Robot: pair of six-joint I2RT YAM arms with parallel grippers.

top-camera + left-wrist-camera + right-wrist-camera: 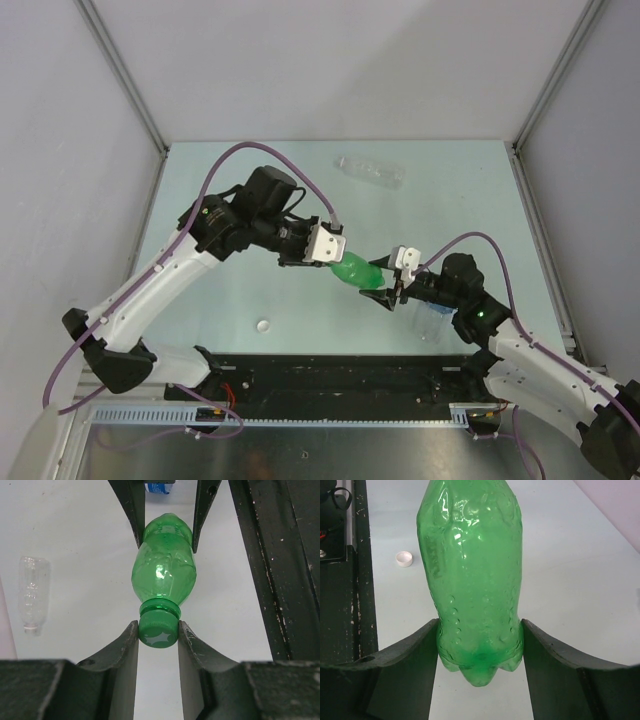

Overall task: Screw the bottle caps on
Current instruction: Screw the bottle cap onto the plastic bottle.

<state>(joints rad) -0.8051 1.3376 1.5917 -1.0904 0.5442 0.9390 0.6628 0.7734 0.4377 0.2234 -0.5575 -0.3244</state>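
Observation:
The green bottle (353, 272) hangs tilted above the table between my two grippers. My left gripper (158, 632) is shut on the green cap (158, 631), which sits on the bottle's neck. My right gripper (480, 647) is shut on the base of the green bottle (472, 570). The clear unlabelled bottle (370, 171) lies on its side at the back; it also shows in the left wrist view (34, 592). The blue-label bottle (432, 322) lies under my right arm, mostly hidden. One white cap (264, 325) lies near the front; it also shows in the right wrist view (404, 558). The other white cap is out of view.
Grey walls close in the table (220, 200) on the left, back and right. A black strip (340, 372) runs along the near edge between the arm bases.

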